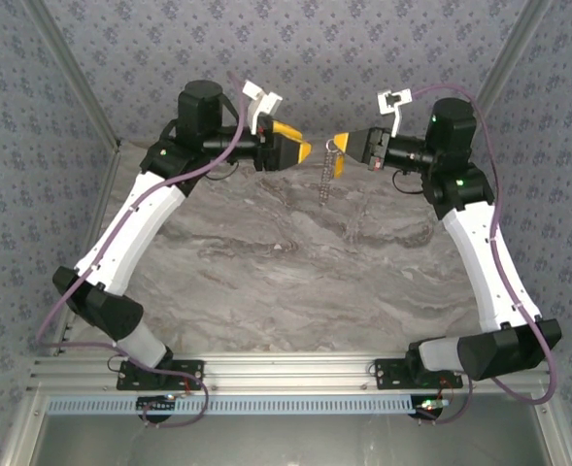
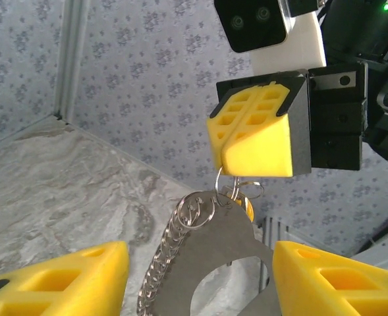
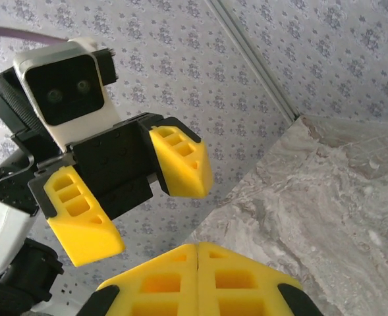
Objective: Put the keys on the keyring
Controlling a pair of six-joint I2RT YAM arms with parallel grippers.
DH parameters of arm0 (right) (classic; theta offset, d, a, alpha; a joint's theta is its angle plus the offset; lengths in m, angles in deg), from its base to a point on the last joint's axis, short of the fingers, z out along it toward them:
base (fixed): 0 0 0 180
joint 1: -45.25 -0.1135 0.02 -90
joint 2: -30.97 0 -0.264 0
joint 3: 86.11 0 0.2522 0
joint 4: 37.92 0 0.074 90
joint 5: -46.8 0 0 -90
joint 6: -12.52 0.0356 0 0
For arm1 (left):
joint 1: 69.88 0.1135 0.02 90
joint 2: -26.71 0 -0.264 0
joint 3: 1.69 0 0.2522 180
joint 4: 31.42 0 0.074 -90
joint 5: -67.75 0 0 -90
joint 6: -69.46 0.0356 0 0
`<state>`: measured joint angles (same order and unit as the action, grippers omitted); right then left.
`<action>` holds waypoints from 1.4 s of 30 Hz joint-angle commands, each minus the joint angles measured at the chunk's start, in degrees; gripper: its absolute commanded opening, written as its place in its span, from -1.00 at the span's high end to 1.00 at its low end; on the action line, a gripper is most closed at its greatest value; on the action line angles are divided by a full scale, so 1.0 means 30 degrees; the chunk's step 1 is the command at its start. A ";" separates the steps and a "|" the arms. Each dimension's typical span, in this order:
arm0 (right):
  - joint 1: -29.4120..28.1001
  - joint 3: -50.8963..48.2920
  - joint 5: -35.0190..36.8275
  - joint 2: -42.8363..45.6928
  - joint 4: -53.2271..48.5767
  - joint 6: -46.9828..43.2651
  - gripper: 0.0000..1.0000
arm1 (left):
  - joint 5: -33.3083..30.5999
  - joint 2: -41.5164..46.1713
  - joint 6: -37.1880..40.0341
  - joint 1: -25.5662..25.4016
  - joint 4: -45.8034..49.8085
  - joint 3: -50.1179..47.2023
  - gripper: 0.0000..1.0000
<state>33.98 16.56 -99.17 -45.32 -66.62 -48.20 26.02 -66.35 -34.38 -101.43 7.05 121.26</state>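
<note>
Pinching the keyring [image 2: 228, 191], right gripper [image 2: 221, 150] is clamped; left gripper [image 2: 200, 266] gapes wide. Bring left in to the keyring and close it.

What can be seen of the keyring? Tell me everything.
The keyring is thin silvery wire, several loops overlapping. A chain of small metal links and a flat grey metal plate with a cut-out hang from it; a small orange bit shows behind. It dangles in the air above the marble table, its top loop pinched in the shut right gripper. The open left gripper straddles the plate without visibly touching.
</note>
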 commanded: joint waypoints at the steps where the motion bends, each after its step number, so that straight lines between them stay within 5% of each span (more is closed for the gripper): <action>1: -0.0108 0.1232 -0.0022 0.0089 -0.1489 -0.1703 1.00 | 0.1579 -0.0335 -0.0714 -0.0027 0.0407 0.1610 -0.16; 13: -0.1128 0.2457 0.0453 -0.0298 -0.2755 -0.2556 1.00 | 0.3366 -0.2458 -0.0850 -0.0235 0.1651 0.4668 0.15; 42: -0.1195 0.2990 0.0444 -0.1081 -0.1508 -0.1381 1.00 | 0.4299 -0.4167 -0.0057 -0.0357 0.3360 0.6870 0.17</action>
<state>30.62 23.84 -97.42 -48.51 -73.77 -53.53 37.14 -78.54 -36.02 -101.93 16.08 139.97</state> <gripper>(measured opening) 0.066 0.416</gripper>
